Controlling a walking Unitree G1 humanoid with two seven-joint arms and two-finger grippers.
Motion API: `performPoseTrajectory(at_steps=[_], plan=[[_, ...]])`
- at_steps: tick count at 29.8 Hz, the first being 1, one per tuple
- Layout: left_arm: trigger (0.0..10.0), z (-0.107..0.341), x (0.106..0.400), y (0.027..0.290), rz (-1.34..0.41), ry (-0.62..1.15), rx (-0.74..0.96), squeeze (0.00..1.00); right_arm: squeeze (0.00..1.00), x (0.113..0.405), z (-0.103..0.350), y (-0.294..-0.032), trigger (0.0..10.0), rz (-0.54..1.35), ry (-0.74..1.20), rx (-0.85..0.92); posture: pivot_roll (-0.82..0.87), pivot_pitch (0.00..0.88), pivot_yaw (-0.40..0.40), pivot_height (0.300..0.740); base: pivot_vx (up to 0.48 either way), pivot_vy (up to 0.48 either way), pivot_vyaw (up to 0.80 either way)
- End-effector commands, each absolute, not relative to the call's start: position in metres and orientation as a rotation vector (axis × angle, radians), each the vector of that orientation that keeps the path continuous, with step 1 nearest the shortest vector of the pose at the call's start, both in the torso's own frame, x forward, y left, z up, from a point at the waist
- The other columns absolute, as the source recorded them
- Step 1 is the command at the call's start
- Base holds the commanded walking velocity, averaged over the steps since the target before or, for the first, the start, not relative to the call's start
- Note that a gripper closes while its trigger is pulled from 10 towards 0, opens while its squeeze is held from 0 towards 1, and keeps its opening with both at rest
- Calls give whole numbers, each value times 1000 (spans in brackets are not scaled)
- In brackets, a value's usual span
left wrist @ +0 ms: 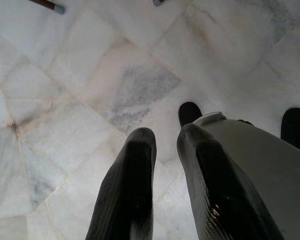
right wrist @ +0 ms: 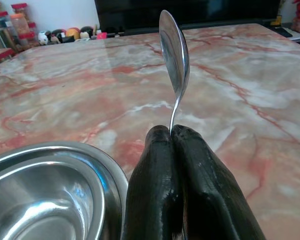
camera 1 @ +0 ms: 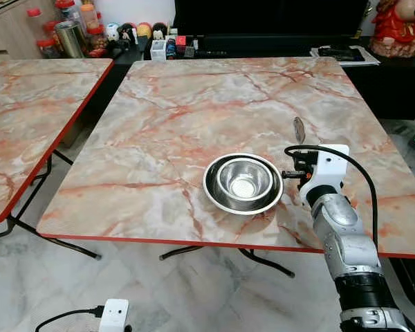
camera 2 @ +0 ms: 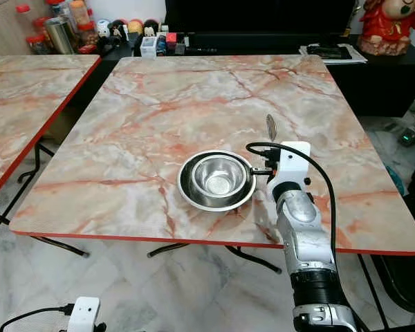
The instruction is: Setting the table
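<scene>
A small steel bowl sits nested inside a wider steel bowl on the marble-patterned table, near its front edge. My right gripper hovers just to the right of the bowls, shut on the handle of a metal spoon. The spoon stands upright with its bowl end up, above the tabletop. My left gripper hangs idle over the tiled floor, with a narrow gap between its fingers and nothing in it.
A second marble table stands to the left across a gap. Jars and small figurines line the dark cabinet behind the table, with papers and a red figure at its right. The white housing of my left gripper is above the floor.
</scene>
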State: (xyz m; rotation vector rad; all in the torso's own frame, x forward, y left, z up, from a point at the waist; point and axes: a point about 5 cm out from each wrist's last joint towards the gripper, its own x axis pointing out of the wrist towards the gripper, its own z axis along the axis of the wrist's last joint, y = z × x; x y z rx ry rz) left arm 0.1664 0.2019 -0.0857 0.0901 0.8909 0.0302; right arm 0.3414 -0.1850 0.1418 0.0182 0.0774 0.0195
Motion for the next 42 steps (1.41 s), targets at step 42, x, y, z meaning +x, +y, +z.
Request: performPoseTrajectory(at_steps=[42], plan=[[10000,-90,158,202,4,938,72,0,0,356,114,-183,10000,-2,279,24,-73,96,54,728,0,0,-19]])
